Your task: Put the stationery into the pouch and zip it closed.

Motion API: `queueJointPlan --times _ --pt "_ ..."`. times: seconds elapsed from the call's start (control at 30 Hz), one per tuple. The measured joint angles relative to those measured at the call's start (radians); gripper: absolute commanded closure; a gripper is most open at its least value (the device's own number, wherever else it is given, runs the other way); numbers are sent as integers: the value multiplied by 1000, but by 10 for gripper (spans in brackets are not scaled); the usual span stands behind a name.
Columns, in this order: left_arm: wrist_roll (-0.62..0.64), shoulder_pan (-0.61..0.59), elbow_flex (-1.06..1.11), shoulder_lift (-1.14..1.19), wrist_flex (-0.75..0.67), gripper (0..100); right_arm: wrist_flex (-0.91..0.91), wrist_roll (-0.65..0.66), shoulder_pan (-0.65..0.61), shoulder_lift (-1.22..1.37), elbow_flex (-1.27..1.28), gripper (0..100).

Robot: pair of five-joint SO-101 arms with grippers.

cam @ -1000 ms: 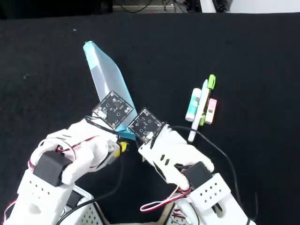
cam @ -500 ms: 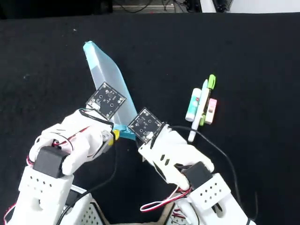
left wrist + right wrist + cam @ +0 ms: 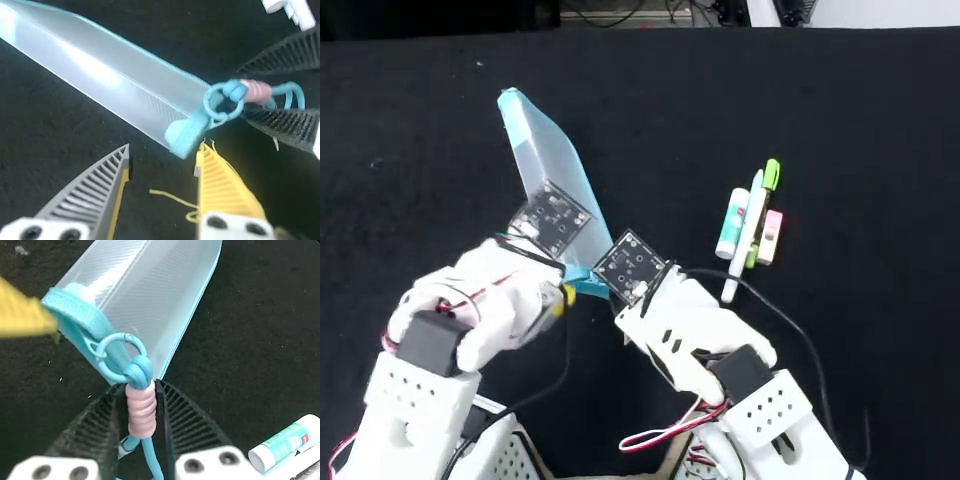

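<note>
Here, pouch (image 3: pixel 545 160): flat on the black table (image 3: pixel 840 100), long axis slanting from its near end at the claws away and to the left in the high view; whether the mouth is open, too hard to tell.
Right claw (image 3: pixel 140 390): pinched tight on the pink bead (image 3: pixel 141 410) of the zip cord, just behind the blue ring (image 3: pixel 117 357) at the pouch's near end.
Left claw (image 3: pixel 164 150): spread wide, gripping nothing; yellow finger (image 3: pixel 220 185) just beside the blue tab (image 3: pixel 185 135), the other finger off to the pouch's side.
Stationery (image 3: pixel 750 225): glue stick (image 3: pixel 731 222), pens and a pink eraser (image 3: pixel 770 237) bunched together, well apart from the pouch on the right arm's side; none inside yet.
Key relation: pouch running straight away from both claws, tab end nearest; left arm nearer the tab, right arm nearer the stationery.
Step, on this evidence: pinning the tab end so the cord can be drawn along the long axis.
Risk: pouch likely to slide with the pull unless the tab is pinned first.
</note>
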Motion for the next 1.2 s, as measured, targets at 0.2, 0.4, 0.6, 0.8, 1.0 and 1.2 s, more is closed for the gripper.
queueJointPlan --times 0.2,0.4,0.6,0.8,1.0,1.2 --pt "-3 55 97 0 -81 784 0 0 0 0 0 988" --pt "-3 55 126 0 -176 786 0 0 2 0 0 988" --pt "-3 55 126 0 -173 785 0 0 2 0 0 988" --pt "-2 55 51 0 -97 783 0 0 2 0 0 988" --pt "-44 55 37 2 -87 787 0 0 2 0 0 988" --pt "-112 55 37 2 -87 787 0 2 2 0 0 988"
